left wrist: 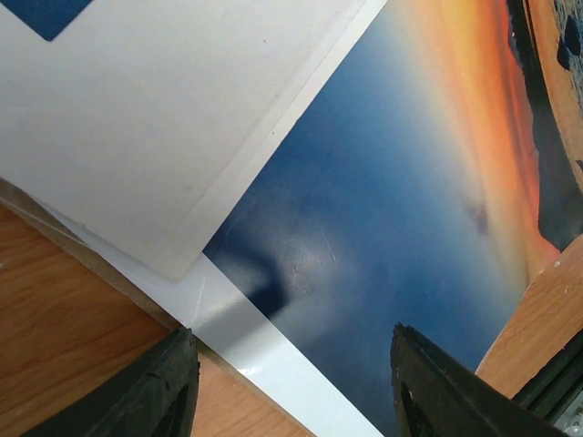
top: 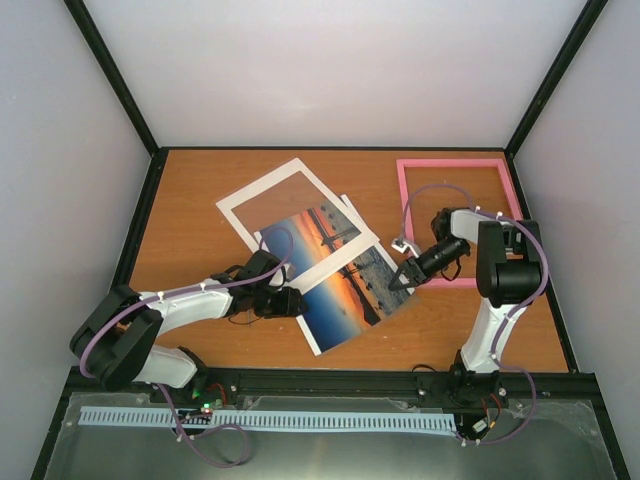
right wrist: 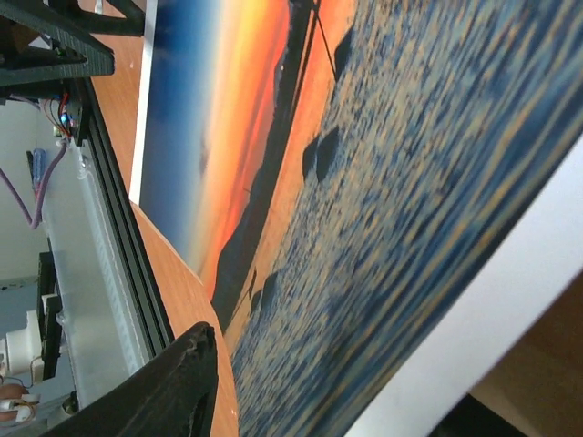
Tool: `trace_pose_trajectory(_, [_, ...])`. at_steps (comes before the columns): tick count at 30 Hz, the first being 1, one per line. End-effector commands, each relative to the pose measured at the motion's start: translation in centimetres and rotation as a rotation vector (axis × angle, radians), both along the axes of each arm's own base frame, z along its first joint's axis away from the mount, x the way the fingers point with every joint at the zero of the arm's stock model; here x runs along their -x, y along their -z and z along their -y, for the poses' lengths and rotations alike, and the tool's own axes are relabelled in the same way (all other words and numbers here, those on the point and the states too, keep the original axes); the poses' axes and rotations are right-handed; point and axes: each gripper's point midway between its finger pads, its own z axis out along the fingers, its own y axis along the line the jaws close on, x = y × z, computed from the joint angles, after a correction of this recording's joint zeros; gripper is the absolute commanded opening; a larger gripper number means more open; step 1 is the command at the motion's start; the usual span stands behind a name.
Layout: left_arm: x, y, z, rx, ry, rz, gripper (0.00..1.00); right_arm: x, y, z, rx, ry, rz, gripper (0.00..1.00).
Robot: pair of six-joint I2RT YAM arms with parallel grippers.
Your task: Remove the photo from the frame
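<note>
Photo [top: 335, 275] raised at right edge, spanning between both jaws, already clear of frame [top: 450, 163] beyond right jaws. Left jaws released; right apparently released too. Risk: closing flat could crease or skid the glossy print.

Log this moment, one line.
photo: out of frame, partly under white mat | left hand: open at photo's near-left edge | right hand: open at photo's right edge

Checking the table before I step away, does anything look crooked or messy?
Yes. The white mat lies skewed across the photo, both loose mid-table, while the pink frame sits empty at the back right.
</note>
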Motion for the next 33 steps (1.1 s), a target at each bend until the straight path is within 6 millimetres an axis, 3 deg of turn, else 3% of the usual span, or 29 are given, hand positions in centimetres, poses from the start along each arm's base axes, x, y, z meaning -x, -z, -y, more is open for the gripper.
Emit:
trace_pose_trajectory(1, [0.9, 2.0, -1.5, -0.081, -0.025, -0.040, 0.59, -1.1, -0.2, -1.3, -0.008, 0.030, -0.013, 0.45])
trace_pose_trajectory(15, [0.9, 1.8, -1.9, -0.086, -0.034, -0.020, 0.59, -2.8, 0.4, -1.4, 0.046, 0.174, -0.111, 0.33])
trace_pose_trajectory(25, [0.7, 1.6, -2.4, -0.101, -0.051, 0.002, 0.59, -3.1, -0.6, -1.7, 0.028, 0.214, -0.134, 0.05])
trace_pose_trajectory(33, [-1.1, -1.9, -2.9, -0.098, -0.124, 0.107, 0.59, -3.8, -3.4, 1.5, 0.071, 0.297, -0.068, 0.03])
